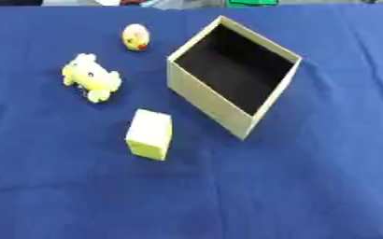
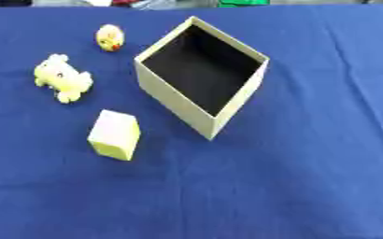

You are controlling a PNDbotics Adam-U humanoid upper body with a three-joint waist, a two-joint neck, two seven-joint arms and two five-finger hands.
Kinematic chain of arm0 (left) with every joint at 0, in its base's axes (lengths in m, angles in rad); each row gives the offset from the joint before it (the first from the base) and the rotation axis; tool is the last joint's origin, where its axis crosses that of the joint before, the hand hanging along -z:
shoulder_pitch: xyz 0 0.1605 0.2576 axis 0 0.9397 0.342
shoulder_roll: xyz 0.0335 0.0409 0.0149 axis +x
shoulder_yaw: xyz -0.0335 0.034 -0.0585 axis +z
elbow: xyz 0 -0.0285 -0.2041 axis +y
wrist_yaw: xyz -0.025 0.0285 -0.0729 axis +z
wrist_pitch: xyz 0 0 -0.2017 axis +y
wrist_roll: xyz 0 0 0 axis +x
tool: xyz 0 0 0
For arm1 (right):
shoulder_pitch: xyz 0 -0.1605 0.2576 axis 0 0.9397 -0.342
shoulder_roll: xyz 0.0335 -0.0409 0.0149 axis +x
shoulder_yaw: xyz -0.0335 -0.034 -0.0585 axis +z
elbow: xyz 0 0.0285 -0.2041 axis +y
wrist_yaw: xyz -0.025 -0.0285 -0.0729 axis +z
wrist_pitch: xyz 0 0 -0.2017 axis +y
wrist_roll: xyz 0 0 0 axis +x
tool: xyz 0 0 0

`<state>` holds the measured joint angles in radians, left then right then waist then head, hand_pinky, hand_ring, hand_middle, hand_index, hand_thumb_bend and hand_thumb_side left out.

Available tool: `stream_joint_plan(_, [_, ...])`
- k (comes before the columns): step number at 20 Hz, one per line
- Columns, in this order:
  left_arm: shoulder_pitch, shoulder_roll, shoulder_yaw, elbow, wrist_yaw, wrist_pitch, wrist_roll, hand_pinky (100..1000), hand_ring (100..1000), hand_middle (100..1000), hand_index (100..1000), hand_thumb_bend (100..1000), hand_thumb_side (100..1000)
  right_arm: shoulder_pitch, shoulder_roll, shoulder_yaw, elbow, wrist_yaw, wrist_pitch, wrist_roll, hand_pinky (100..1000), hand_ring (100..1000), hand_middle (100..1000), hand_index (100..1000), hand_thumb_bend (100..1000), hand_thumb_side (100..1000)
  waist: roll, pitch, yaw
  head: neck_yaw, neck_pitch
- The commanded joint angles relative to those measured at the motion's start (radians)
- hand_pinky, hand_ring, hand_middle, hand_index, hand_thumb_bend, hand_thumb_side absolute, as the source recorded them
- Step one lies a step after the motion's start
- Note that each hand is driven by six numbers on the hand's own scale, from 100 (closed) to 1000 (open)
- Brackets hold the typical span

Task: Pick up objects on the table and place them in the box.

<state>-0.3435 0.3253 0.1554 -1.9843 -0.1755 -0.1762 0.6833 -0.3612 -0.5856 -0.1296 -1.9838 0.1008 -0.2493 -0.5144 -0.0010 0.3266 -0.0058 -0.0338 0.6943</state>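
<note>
from my station i saw neither of the robot's hands in either eye view, so i could not tell how open they were or whether they held anything. the box [image 1: 227, 100] sat on the blue cloth [image 1: 325, 177], turned corner-on toward me, its top open and its dark inside holding nothing that i could see. three yellow things lay apart from each other to its left, all outside it. a pale yellow block [image 1: 150, 134] rested nearest me, close to the box's near left wall. a fuzzy yellow plush toy [image 1: 90, 77] lay further left. a small round yellow toy with a red spot [image 1: 135, 37] stood farthest back.
</note>
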Motion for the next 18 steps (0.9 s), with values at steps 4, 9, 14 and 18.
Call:
stream_joint_plan(4, [-0.005,0.015,0.010,-0.016,-0.007,-0.002,-0.006,737,696,636,872,393,983,-0.010,-0.031,-0.013,-0.016,-0.007,0.003,0.001,826,749,721,790,100,822,0.002,-0.015,0.003,-0.005,0.011])
stream_joint_plan(9, [-0.005,0.026,0.005,-0.016,-0.008,-0.002,-0.014,737,697,638,873,394,981,-0.012,-0.032,-0.012,-0.016,-0.008,0.002,0.002,826,748,720,790,100,822,0.003,-0.014,0.002,-0.007,0.017])
stream_joint_plan(14, [-0.004,0.068,-0.011,-0.016,-0.032,0.007,-0.047,743,703,646,875,403,979,-0.014,-0.032,-0.009,-0.016,-0.009,0.004,0.005,825,747,720,790,100,823,0.005,-0.013,-0.001,-0.006,0.020])
stream_joint_plan(18, [-0.008,0.112,-0.024,-0.016,-0.056,0.017,-0.074,749,709,654,874,409,973,-0.015,-0.034,-0.008,-0.016,-0.011,0.003,0.007,826,747,720,789,100,822,0.006,-0.014,-0.003,-0.004,0.019])
